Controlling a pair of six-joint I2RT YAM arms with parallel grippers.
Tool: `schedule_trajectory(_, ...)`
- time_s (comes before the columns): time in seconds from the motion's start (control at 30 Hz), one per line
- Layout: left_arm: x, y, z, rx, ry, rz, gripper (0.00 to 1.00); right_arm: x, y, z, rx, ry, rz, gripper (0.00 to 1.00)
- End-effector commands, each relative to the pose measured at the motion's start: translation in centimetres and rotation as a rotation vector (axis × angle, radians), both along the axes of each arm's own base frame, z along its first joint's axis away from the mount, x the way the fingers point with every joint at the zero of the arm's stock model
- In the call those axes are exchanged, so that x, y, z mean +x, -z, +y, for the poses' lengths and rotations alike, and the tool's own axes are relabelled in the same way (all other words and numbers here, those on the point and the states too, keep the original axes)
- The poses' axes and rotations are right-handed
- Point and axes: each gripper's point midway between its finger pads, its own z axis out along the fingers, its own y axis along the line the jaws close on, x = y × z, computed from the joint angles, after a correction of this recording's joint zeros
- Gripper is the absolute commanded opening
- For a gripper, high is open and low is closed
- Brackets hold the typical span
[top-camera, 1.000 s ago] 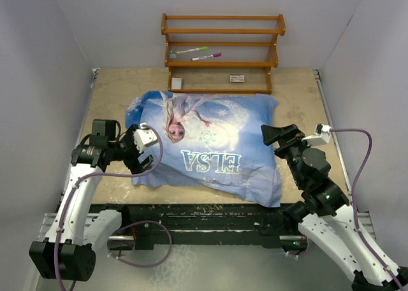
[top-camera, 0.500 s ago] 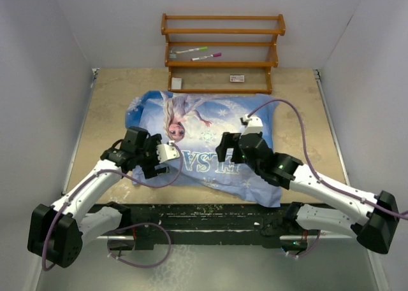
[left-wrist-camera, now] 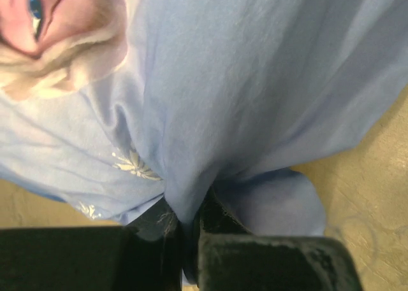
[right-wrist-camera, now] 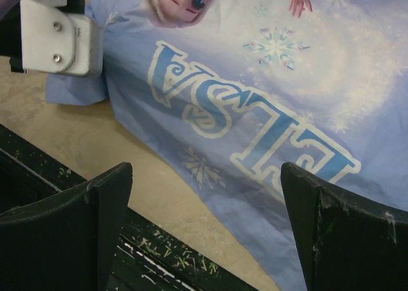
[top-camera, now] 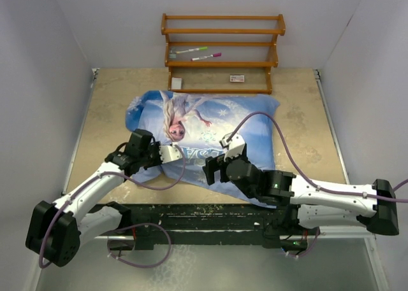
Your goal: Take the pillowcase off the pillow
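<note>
**Two arms at the near edge of a stuffed blue pillowcase**

Two grippers work the side of the pillowcase (top-camera: 210, 122) that lies farthest from the wooden rack (top-camera: 223, 52). It rests on the mottled beige table (top-camera: 115, 93), just in front of the rack's lowest step. Its long axis runs parallel to the shelves. The cover is thin, smooth, light blue cloth, puffed into a soft rectangle with rounded corners. The pillow inside it is hidden.

The printed blonde figure lies with her feet toward the rack and her head away from it. White snowflakes are scattered round her. The "ELSA" lettering, blue with pale outlines, reads upside down from the overhead camera.

The left gripper (left-wrist-camera: 190, 221) is clenched on a gathered fold of the blue fabric at the corner farthest from the rack, on the left. Creases fan out from the pinch.

The right gripper (right-wrist-camera: 204, 176) is spread wide and grasps nothing. It hovers over the edge farthest from the rack, beside the lettering.

On the rack's orange-brown slats lie two markers (top-camera: 191, 50).
</note>
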Motion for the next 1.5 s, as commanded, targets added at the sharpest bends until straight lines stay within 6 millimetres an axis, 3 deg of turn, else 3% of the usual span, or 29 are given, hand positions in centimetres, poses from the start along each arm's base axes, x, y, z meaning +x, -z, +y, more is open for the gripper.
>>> schedule_trajectory(0.0, -0.2, -8.6, -0.9, -0.142, -0.058, -0.065, 0.00, -1.4, -2.0, 2.2, -0.138, -0.071, -0.180, 1.00)
schedule_trajectory(0.13, -2.8, -14.6, -1.8, -0.239, -0.047, 0.006, 0.00, -3.4, -2.4, 4.6, -0.304, -0.162, -0.309, 1.00)
schedule_trajectory(0.3, -5.3, -18.0, -1.7, -0.265, -0.054, 0.099, 0.00, -3.9, -3.4, 6.6, -0.432, -0.221, -0.424, 1.00)
schedule_trajectory(0.33, -5.7, -18.5, -1.6, -0.271, -0.055, 0.105, 0.00, -3.9, -4.6, 7.3, -0.423, -0.224, -0.446, 1.00)
schedule_trajectory(0.53, -7.3, -19.7, -1.7, -0.302, -0.056, 0.153, 0.00, -3.8, -5.9, 8.8, -0.431, -0.252, -0.528, 0.99)
schedule_trajectory(0.8, -7.8, -21.3, -2.5, -0.341, -0.053, 0.199, 0.00, -4.1, -3.6, 12.2, -0.541, -0.395, -0.579, 0.99)
schedule_trajectory(0.9, -7.8, -22.0, -2.8, -0.350, -0.045, 0.208, 0.00, -2.6, -2.7, 12.4, -0.591, -0.403, -0.576, 0.99)
schedule_trajectory(1.03, -8.4, -22.7, -3.1, -0.360, -0.024, 0.234, 0.00, 1.5, -4.0, 11.1, -0.565, -0.300, -0.562, 0.98)
schedule_trajectory(1.17, -8.7, -23.7, -3.4, -0.376, 0.002, 0.236, 0.00, 2.8, -5.2, 12.1, -0.539, -0.330, -0.591, 0.78)
schedule_trajectory(1.23, -8.6, -24.5, -3.5, -0.386, 0.007, 0.214, 0.00, 2.9, -5.0, 13.1, -0.555, -0.374, -0.569, 0.58)
schedule_trajectory(1.3, -8.3, -25.6, -3.5, -0.404, 0.013, 0.162, 0.00, 3.2, -5.1, 13.8, -0.522, -0.404, -0.500, 0.31)
schedule_trajectory(1.37, -7.6, -27.3, -3.3, -0.427, 0.011, 0.066, 0.16, 4.2, -6.8, 13.9, -0.408, -0.373, -0.424, 0.04)
schedule_trajectory(1.4, -7.5, -28.2, -3.0, -0.437, 0.011, 0.014, 0.36, 5.0, -8.0, 13.7, -0.343, -0.334, -0.396, 0.00)
schedule_trajectory(1.43, -7.2, -29.1, -2.7, -0.446, 0.010, -0.041, 0.62, 5.4, -9.5, 13.4, -0.284, -0.312, -0.383, 0.00)
schedule_trajectory(1.47, -7.1, -30.2, -2.4, -0.463, 0.002, -0.108, 0.76, 5.5, -10.8, 13.3, -0.227, -0.296, -0.371, 0.00)
